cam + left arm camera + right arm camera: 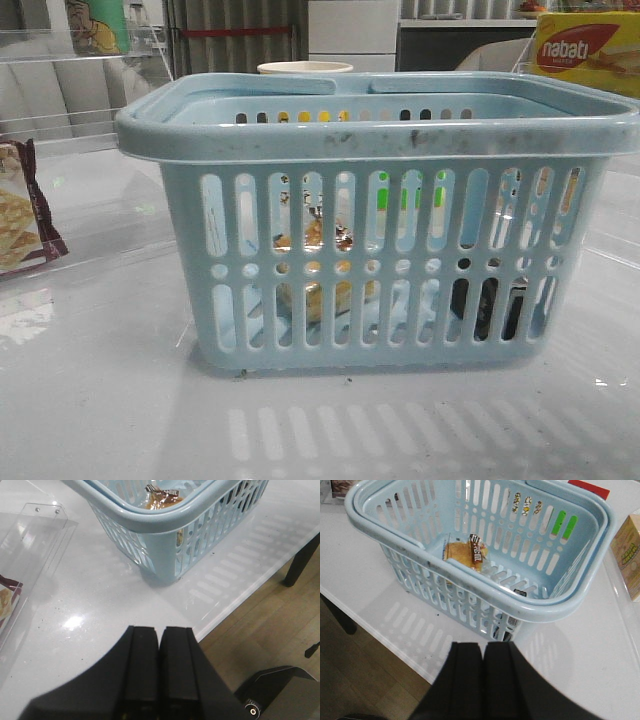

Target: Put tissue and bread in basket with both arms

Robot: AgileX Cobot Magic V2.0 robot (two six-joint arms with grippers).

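The light-blue basket (380,130) stands in the middle of the white table. The bread (312,290), golden-brown in clear wrap, lies on the basket floor and shows through the slots. It also shows in the left wrist view (162,497) and the right wrist view (462,552). The dark tissue pack (487,305) lies inside the basket at its right end, mostly hidden behind the rim in the right wrist view (520,593). My left gripper (159,629) is shut and empty, back from the basket (165,522) over the table's front edge. My right gripper (483,645) is shut and empty, back from the basket (470,580).
A cracker packet with maroon edges (20,210) lies at the left beside a clear acrylic stand (35,535). The yellow nabati box (585,50) stands at the back right. A cup (305,68) is behind the basket. The table's front edge (380,630) is close to both grippers.
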